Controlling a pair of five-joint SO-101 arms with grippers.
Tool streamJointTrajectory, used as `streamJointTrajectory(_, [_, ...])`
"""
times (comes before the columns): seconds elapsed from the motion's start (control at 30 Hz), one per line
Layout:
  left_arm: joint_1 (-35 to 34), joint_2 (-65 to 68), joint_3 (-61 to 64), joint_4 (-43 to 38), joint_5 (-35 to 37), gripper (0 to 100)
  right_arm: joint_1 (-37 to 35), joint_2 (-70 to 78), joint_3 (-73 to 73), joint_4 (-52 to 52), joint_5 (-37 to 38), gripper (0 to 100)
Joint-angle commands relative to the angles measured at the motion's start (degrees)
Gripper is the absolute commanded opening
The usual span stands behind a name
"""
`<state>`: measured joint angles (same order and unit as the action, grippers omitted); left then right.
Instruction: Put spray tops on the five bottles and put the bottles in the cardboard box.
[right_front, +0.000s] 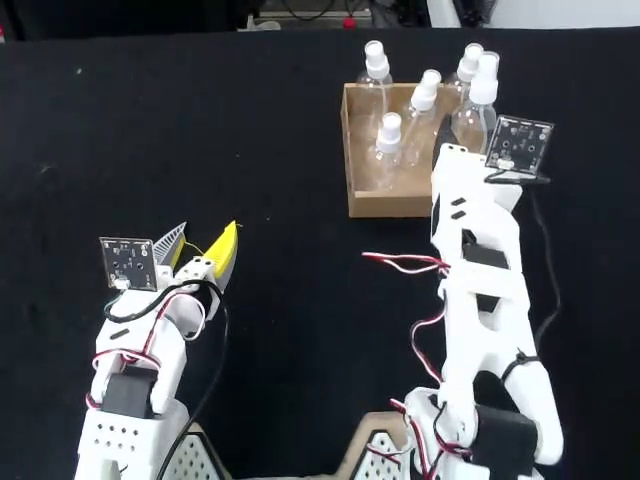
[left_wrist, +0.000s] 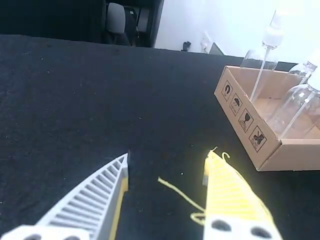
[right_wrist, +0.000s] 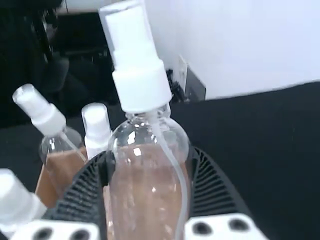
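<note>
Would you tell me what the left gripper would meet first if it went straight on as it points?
Likely just the bare table: the left gripper's line looks free, with the cardboard box off to one side.

White arms (right_front: 478, 300), red-and-white cables (right_front: 405, 263), yellow, grey, black jaws

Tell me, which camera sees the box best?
The high view: it shows the box from above, bottles inside. The left wrist view shows one corner; the right wrist view, brown bits behind bottles.

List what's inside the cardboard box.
Clear spray-topped bottles stand in the brown cardboard box. The right gripper holds another bottle at the edge; the arm covers its base.
</note>
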<state>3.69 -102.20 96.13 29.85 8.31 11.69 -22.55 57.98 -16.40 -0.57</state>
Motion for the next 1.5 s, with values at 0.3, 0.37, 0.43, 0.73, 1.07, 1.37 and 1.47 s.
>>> streamJointTrajectory(0.3, [-0.22,-0.44,1.27,0.09,-0.18,24,2.81,-2.15,7.96,-17.32,3.43,6.1])
streamJointTrajectory(0.37, [-0.22,-0.44,1.27,0.09,-0.18,24,5.1,-3.47,5.23,-9.76,3.16,6.0])
streamJointTrajectory(0.43, [-0.22,-0.44,1.27,0.09,-0.18,24,8.97,-4.53,0.31,2.55,3.16,6.0])
streamJointTrajectory(0.73, [-0.13,-0.53,1.27,0.09,-0.18,24,24.0,-3.3,-20.62,41.41,3.43,6.4])
streamJointTrajectory(1.07, [-0.13,-0.44,1.27,0.18,-0.18,24,29.01,-3.21,-6.81,13.1,3.6,6.4])
streamJointTrajectory(1.37, [-0.13,-0.35,1.27,0.18,-0.18,24,29.54,8.13,-4.97,-15.3,3.78,6.4])
streamJointTrajectory(1.47, [-0.13,-0.35,1.27,0.26,-0.18,24,29.54,16.4,-6.73,-22.77,3.78,6.4])
